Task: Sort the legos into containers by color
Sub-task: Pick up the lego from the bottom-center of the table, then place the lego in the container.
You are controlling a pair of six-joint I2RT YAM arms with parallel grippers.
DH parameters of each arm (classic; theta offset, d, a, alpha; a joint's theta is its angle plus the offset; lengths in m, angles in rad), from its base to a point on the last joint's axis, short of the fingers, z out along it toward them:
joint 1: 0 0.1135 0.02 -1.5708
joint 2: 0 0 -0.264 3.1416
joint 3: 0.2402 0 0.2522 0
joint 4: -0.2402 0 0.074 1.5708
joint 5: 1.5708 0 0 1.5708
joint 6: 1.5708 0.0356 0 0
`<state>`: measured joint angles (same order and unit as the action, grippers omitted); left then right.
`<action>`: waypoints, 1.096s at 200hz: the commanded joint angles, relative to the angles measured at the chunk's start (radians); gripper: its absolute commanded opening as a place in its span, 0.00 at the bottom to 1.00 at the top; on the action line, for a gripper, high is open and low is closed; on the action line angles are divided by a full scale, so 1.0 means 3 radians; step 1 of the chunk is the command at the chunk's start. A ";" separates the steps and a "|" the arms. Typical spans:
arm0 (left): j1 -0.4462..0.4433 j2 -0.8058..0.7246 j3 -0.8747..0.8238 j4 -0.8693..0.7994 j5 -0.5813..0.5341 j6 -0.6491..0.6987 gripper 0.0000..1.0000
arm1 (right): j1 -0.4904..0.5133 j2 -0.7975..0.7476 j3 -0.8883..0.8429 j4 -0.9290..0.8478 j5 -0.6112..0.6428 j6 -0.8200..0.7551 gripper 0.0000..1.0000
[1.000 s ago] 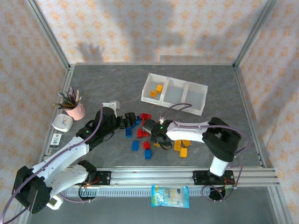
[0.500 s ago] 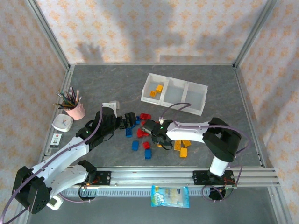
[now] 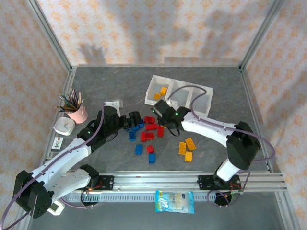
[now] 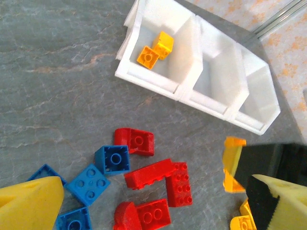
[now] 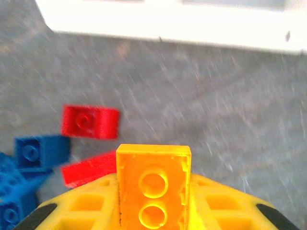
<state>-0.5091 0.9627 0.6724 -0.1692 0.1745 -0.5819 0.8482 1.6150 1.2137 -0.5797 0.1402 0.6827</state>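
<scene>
My right gripper [image 3: 159, 108] is shut on a yellow-orange brick [image 5: 152, 187], held off the table a little short of the white three-compartment tray [image 3: 207, 102]; that brick also shows in the left wrist view [image 4: 232, 163]. The tray's left compartment [image 4: 144, 76] holds two yellow-orange bricks [image 4: 154, 50]; the other two compartments look empty. Red bricks [image 3: 151, 127] and blue bricks [image 3: 139, 148] lie scattered mid-table, with yellow-orange ones [image 3: 185, 146] to their right. My left gripper [image 3: 133, 120] hangs open over the blue and red bricks [image 4: 158, 175], holding nothing.
A pink cup of pencils [image 3: 76, 111] and a small white clock [image 3: 64, 126] stand at the left. A printed packet [image 3: 175, 201] lies in front of the rail. Metal frame posts and patterned walls close in the table.
My right gripper has lifted the yellow-orange brick from the front of the pile and carried it back toward the tray. My left gripper has shifted slightly.
</scene>
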 commanded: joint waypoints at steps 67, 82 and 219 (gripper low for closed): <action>0.0014 0.0184 0.0247 0.0076 -0.0391 0.0003 0.99 | -0.0618 0.1390 0.1633 0.0254 0.0012 -0.0945 0.33; 0.0021 0.0218 0.0244 0.0146 -0.0415 0.0002 0.99 | -0.0685 0.1688 0.1985 0.0217 0.0013 -0.1026 0.33; 0.0046 0.0364 0.0270 0.0227 -0.0238 0.0004 0.99 | -0.0862 0.1627 0.2382 0.0196 -0.0299 -0.1165 0.56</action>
<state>-0.4965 1.0821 0.7345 -0.1158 0.0708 -0.5819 0.5800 2.2906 2.0338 -0.5343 0.0940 0.3386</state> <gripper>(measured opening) 0.992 0.544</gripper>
